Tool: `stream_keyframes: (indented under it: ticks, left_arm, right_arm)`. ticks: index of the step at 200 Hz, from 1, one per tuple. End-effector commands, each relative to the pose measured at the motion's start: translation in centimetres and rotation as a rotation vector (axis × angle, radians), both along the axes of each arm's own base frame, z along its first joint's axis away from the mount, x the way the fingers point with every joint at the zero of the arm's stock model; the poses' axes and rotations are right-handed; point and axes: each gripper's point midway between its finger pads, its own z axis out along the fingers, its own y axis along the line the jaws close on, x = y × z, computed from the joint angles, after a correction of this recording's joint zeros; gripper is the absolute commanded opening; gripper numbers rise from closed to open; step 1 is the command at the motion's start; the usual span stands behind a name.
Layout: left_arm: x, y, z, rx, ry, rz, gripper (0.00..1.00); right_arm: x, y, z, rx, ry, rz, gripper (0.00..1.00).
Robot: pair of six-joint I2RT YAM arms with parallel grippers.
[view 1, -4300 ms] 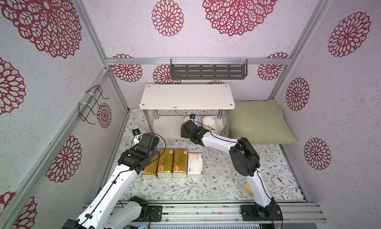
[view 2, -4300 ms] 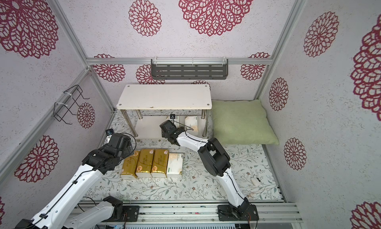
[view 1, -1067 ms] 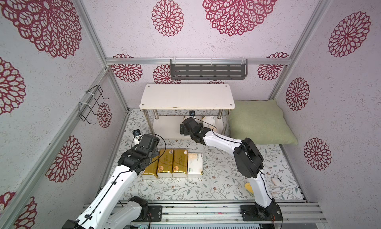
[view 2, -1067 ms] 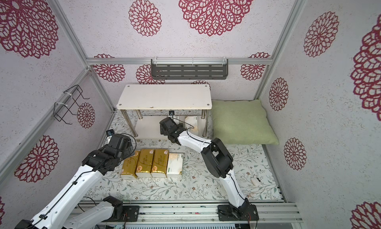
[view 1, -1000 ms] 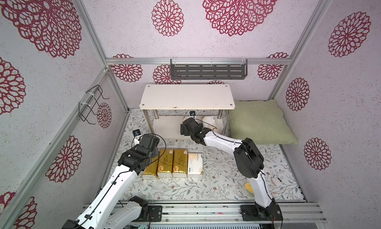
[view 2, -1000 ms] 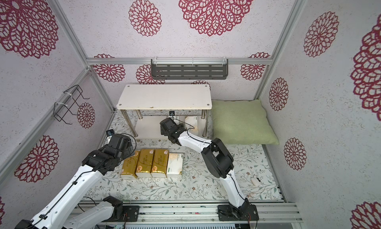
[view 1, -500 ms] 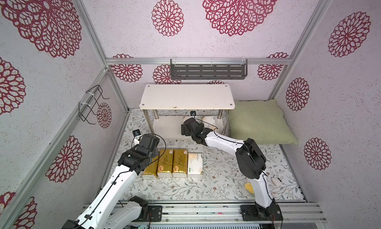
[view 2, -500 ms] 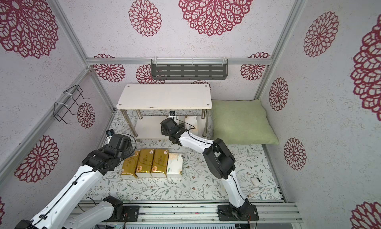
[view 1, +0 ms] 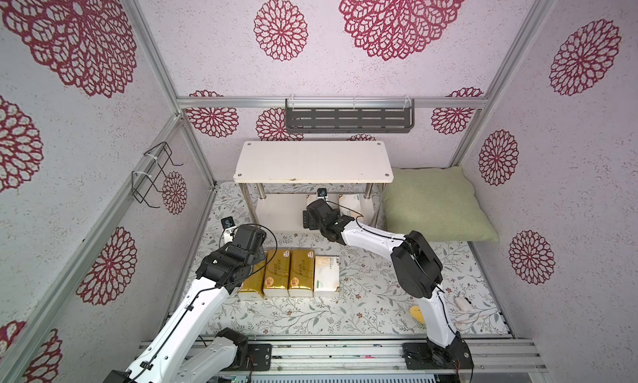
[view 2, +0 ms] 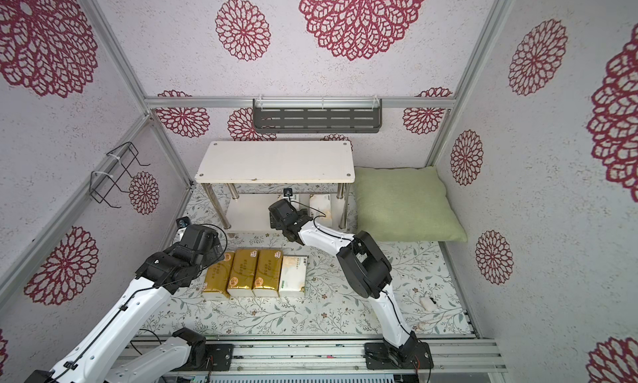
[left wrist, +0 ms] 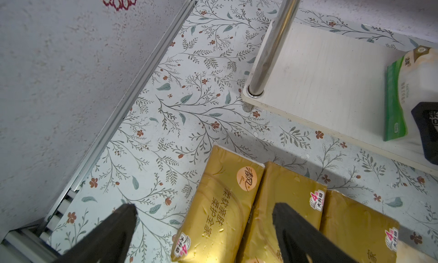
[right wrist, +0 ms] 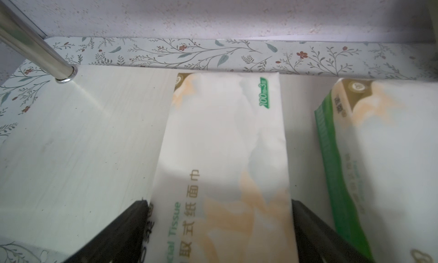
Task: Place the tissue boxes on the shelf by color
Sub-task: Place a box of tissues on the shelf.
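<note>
Right wrist view: the right gripper [right wrist: 218,202] has its black jaws set wide, one on each side of a soft white tissue pack with green print and orange patches [right wrist: 222,141]. This pack lies flat on the lower white board [right wrist: 83,143] of the small white two-tier shelf with chrome legs [view 1: 312,164]. Both fingers sit right against the pack's long sides — whether they press it or merely flank it cannot be told. A second white pack [right wrist: 384,155] of the same kind lies just beside it on the same board, a narrow gap between them, on the side towards the green pillow [view 1: 435,205].

In both top views, three shiny gold tissue packs [view 1: 276,272] lie side by side on the floral mat [view 1: 362,305] in front of the shelf. A third white pack [view 1: 326,276] touches the end of the row nearer the right arm.

The left gripper [left wrist: 203,205] hovers over the outermost gold pack [left wrist: 225,193] — jaws spread wide, holding nothing.
</note>
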Motion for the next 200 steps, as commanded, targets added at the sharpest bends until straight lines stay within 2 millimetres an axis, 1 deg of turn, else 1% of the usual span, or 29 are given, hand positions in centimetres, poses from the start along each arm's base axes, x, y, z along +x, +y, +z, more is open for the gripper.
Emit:
stream_keyframes:
  ticks: [1,34,128,144,172,187,200]
  left_arm:
    - [-0.3,0.2,0.2,0.018,-0.003,-0.003,0.97]
    - [-0.3,0.2,0.1,0.018,0.002,-0.002,0.97]
    - [-0.4,0.2,0.0,0.019,0.005,-0.001,0.97]
    - [-0.4,0.2,0.0,0.018,0.003,-0.001,0.97]
    - [-0.5,0.2,0.0,0.021,0.003,-0.001,0.97]
    - [-0.4,0.2,0.0,0.018,0.003,-0.001,0.97]
    - [-0.3,0.2,0.0,0.018,0.0,-0.001,0.97]
  right_arm:
    - [0.5,0.6,0.2,0.032,-0.006,-0.003,0.94]
    - [0.9,1.3,0.1,0.048,-0.005,0.006,0.91]
    - [1.3,2.9,0.4,0.116,0.009,0.008,0.91]
    - [1.2,3.0,0.5,0.12,0.009,0.008,0.92]
    - [1.0,2.4,1.0,0.118,0.003,-0.004,0.95]
    - [0.9,2.3,1.5,0.124,-0.004,-0.006,0.99]
    - [0.9,2.2,2.2,0.137,-0.015,-0.004,0.99]
